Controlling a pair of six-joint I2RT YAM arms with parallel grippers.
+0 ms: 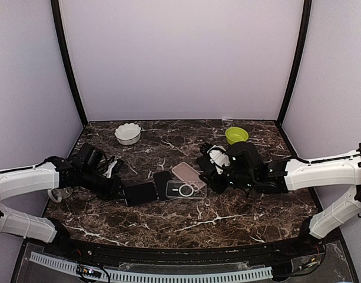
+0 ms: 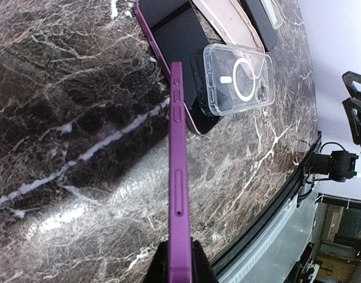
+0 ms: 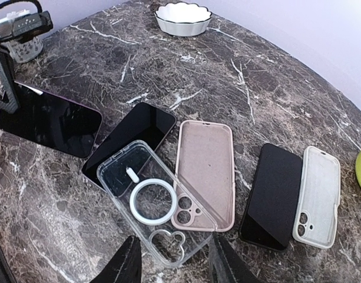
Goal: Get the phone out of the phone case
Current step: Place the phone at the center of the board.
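Note:
My left gripper is shut on a purple-edged phone and holds it by one end, just above the table. In the left wrist view the phone is edge-on between the black fingers. An empty clear case with a white ring lies flat, overlapping a second dark phone and an empty pink case. My right gripper is open and empty, well above the table. The clear case also shows in the top view.
A third black phone and a pale grey case lie to the right of the pink case. A white scalloped bowl stands at the back left and a green bowl at the back right. The table's front edge is near the left gripper.

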